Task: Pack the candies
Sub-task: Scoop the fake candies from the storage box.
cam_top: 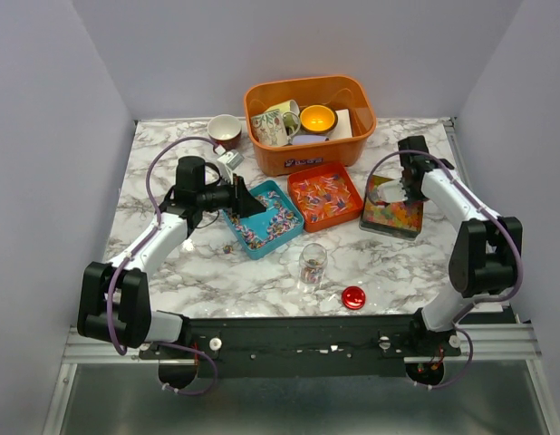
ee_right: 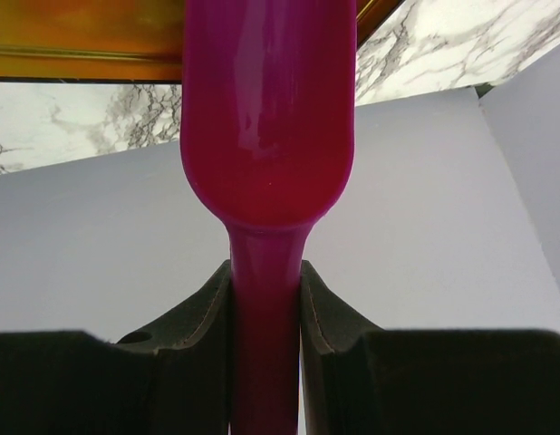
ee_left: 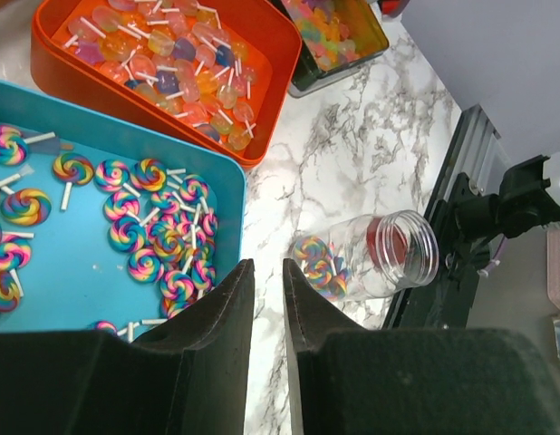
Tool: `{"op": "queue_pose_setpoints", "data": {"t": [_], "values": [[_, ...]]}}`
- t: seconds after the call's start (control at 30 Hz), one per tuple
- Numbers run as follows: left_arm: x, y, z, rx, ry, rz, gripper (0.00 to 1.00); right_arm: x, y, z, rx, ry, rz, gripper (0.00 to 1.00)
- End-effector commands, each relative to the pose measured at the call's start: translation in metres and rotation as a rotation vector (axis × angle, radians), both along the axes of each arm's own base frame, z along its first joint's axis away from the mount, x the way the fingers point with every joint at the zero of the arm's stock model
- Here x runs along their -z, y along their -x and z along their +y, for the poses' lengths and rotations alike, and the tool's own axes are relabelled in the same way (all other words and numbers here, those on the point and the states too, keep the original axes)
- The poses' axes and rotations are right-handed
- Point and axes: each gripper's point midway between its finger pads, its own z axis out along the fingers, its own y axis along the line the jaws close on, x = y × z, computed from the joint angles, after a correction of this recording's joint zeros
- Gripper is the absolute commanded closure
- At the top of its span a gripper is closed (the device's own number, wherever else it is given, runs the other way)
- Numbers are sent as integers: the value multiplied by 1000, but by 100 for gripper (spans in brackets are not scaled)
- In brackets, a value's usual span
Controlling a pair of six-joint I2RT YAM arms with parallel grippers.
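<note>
The candies lie in three trays. Rainbow swirl pieces (ee_left: 153, 227) fill the blue tray (cam_top: 282, 237). Translucent lollipops (ee_left: 171, 63) fill the orange tray (cam_top: 298, 172). Glossy jelly beads (cam_top: 395, 216) fill the dark tray at the right. A clear open jar (cam_top: 312, 263) stands in front of the trays with a few swirl candies at its bottom (ee_left: 321, 267). My left gripper (cam_top: 253, 207) hovers at the blue tray's near edge, its jaws (ee_left: 268, 265) nearly together and empty. My right gripper (cam_top: 391, 192) is above the dark tray, shut on the purple scoop (ee_right: 266, 118) by its handle.
A round red lid (cam_top: 353, 296) lies near the front edge, right of the jar. An orange bin (cam_top: 262, 154) with mugs and a yellow bowl stands at the back. A dark red cup (cam_top: 225, 131) stands left of it. A stray candy (cam_top: 227, 246) lies on the marble.
</note>
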Motion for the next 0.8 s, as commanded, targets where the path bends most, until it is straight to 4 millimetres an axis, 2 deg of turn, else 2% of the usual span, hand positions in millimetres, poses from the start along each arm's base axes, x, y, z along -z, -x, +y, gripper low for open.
{"op": "queue_pose_setpoints", "data": {"t": [0.0, 0.37, 0.63, 0.77], "values": [[8, 0, 5, 6, -41, 8, 71, 29, 32, 22, -86, -128, 180, 99], [10, -4, 5, -9, -35, 6, 71, 22, 46, 27, -133, -143, 188, 99], [13, 0, 4, -4, -28, 21, 71, 9, 44, 32, -125, -145, 158, 99], [9, -3, 3, -3, -14, 6, 71, 10, 44, 32, -131, -145, 169, 99]]}}
